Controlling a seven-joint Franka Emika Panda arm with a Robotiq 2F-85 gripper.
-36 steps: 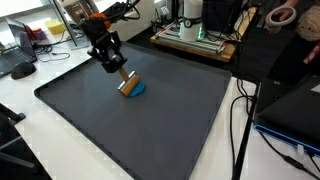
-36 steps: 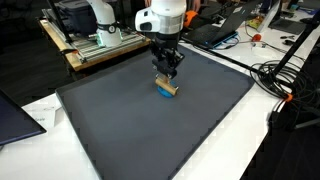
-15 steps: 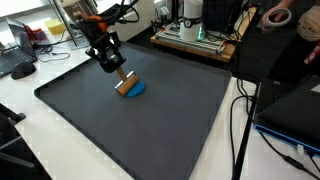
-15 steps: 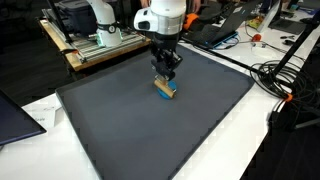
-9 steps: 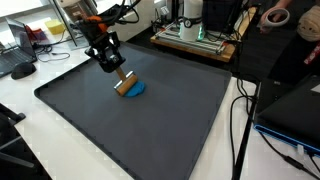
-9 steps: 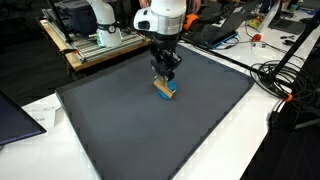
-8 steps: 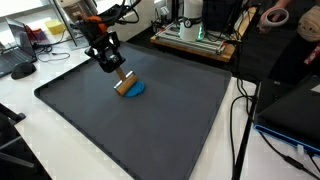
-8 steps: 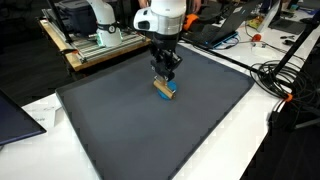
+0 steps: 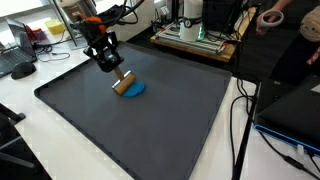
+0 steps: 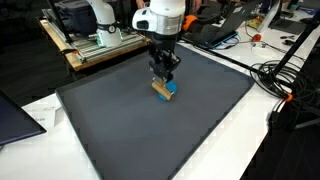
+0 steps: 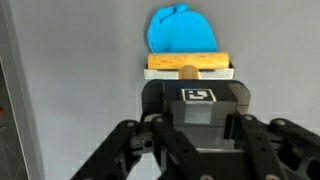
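My gripper [image 9: 116, 71] [image 10: 163, 77] points down over the far part of a dark grey mat [image 9: 150, 125] [image 10: 150, 130]. It is shut on the upright handle of a wooden roller in a metal frame. The roller rests tilted on the mat. A lump of blue modelling dough lies right against the roller's far side. In the wrist view the gripper [image 11: 190, 84] comes up from the bottom, and its body hides most of the handle.
The mat has a raised rim and lies on a white table [image 9: 60, 140]. A rack of equipment [image 9: 195, 35] [image 10: 100, 35] stands behind it. Cables [image 10: 280, 80] trail on one side, and a dark laptop [image 10: 15, 115] sits at a corner. A person's hand [image 9: 270, 18] holds a VR controller.
The gripper and the wooden roller have slid a little along the mat, with the blue dough staying against the roller. The grip is unchanged.
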